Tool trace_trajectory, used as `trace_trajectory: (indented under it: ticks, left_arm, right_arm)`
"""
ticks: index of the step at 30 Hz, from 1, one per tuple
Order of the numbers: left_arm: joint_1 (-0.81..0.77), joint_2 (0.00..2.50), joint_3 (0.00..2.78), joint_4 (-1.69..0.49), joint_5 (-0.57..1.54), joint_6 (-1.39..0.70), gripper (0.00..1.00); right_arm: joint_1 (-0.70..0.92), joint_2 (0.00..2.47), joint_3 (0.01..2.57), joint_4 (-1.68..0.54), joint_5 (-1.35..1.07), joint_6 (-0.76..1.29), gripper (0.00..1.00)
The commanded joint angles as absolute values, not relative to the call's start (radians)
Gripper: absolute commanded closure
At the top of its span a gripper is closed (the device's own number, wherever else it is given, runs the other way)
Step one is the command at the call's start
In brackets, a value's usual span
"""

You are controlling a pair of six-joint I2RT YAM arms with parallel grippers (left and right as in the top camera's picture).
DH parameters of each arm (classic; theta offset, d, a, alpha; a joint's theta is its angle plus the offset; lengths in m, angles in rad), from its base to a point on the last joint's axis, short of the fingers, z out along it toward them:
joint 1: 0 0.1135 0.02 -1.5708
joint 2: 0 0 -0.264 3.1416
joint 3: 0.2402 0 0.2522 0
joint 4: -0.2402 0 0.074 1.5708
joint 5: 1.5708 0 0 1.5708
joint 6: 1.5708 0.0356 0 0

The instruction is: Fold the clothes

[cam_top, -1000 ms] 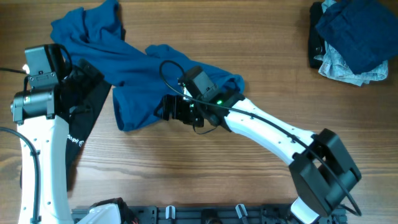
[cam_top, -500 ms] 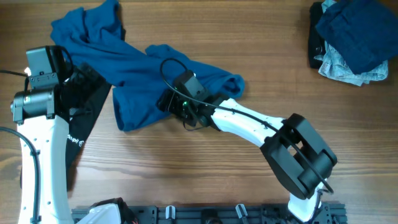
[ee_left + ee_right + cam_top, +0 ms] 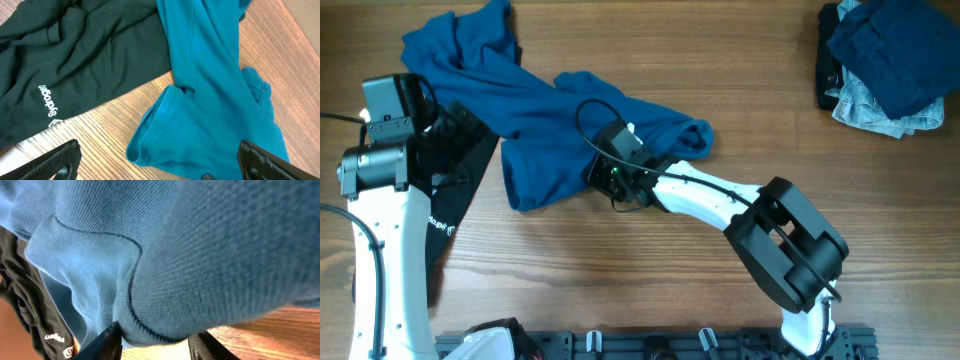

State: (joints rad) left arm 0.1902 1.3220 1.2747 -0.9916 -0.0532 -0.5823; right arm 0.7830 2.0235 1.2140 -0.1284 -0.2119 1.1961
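Observation:
The teal shirt (image 3: 545,115) lies crumpled across the left half of the table, running from the far left corner to the middle. A black garment (image 3: 468,175) with white lettering lies under its left edge, partly hidden by my left arm. My right gripper (image 3: 606,176) is low at the shirt's near hem. In the right wrist view the hem (image 3: 150,325) fills the gap between its fingers (image 3: 111,339), and the right gripper (image 3: 156,341) is closing on it. My left gripper (image 3: 157,155) hangs wide open above a shirt sleeve (image 3: 165,125) and the black garment (image 3: 75,55), holding nothing.
A navy and pale-denim heap (image 3: 885,62) sits at the far right corner. A black rail (image 3: 650,346) runs along the table's near edge. Bare wood (image 3: 620,270) lies in front of the shirt and to its right.
My right gripper came down onto the shirt's near hem and its jaws began closing on the cloth. Its elbow swung left. The left arm has not moved.

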Motion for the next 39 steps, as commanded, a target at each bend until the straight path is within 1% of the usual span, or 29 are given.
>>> trace_trajectory:
  ticks: [1, 4, 5, 7, 8, 9, 11, 13, 15, 17, 22, 25, 29, 36, 39]
  left_arm:
    - [0.196, 1.325, 1.279, -0.994, -0.041, -0.592, 0.00]
    - [0.196, 1.325, 1.279, -0.994, -0.042, -0.592, 0.00]
    - [0.196, 1.325, 1.279, -0.993, -0.042, -0.592, 0.00]
    - [0.196, 1.325, 1.279, -0.993, -0.042, -0.592, 0.00]
    - [0.196, 1.325, 1.279, -0.993, -0.042, -0.592, 0.00]
    - [0.196, 1.325, 1.279, -0.994, -0.042, -0.592, 0.00]
    - [0.196, 1.325, 1.279, -1.000, -0.042, -0.592, 0.00]
    - [0.196, 1.325, 1.279, -1.011, -0.041, -0.592, 0.00]
    - [0.194, 1.325, 1.279, -1.015, -0.041, -0.591, 0.00]
    - [0.192, 1.325, 1.279, -1.015, -0.017, -0.580, 0.00]
    - [0.192, 1.332, 1.279, -1.014, 0.073, -0.546, 0.00]
    - [0.192, 1.388, 1.279, -0.999, 0.145, -0.529, 0.00]
    - [0.144, 1.514, 1.279, -0.929, 0.149, -0.528, 0.00]
    - [0.022, 1.697, 1.279, -0.780, 0.167, -0.545, 0.00]
    - [0.018, 1.742, 1.279, -0.678, 0.167, -0.562, 0.00]
  right_arm:
    - [0.788, 2.069, 1.220, -0.109, -0.179, 1.201, 0.49]
    - [0.788, 2.085, 1.220, -0.077, -0.184, 1.203, 0.47]
    - [0.788, 2.085, 1.221, -0.070, -0.184, 1.203, 0.52]
    - [0.788, 2.084, 1.222, -0.072, -0.184, 1.202, 0.71]
    - [0.788, 2.084, 1.225, -0.074, -0.189, 1.192, 0.78]
    - [0.788, 2.076, 1.242, -0.092, -0.217, 1.163, 0.96]
    - [0.783, 2.050, 1.260, -0.141, -0.189, 1.131, 0.96]
    - [0.770, 1.992, 1.291, -0.260, -0.085, 1.101, 0.96]
    - [0.739, 1.886, 1.324, -0.406, 0.047, 1.073, 0.96]
    - [0.682, 1.786, 1.324, -0.487, 0.064, 1.071, 0.96]
    - [0.466, 1.558, 1.324, -0.685, -0.052, 0.993, 0.96]
    - [0.348, 1.481, 1.324, -0.851, -0.099, 0.982, 0.96]
    - [0.238, 1.424, 1.324, -1.048, -0.163, 0.951, 0.96]
    - [0.074, 1.386, 1.324, -1.248, -0.281, 0.859, 0.96]
    - [-0.056, 1.386, 1.324, -1.296, -0.279, 0.813, 0.96]
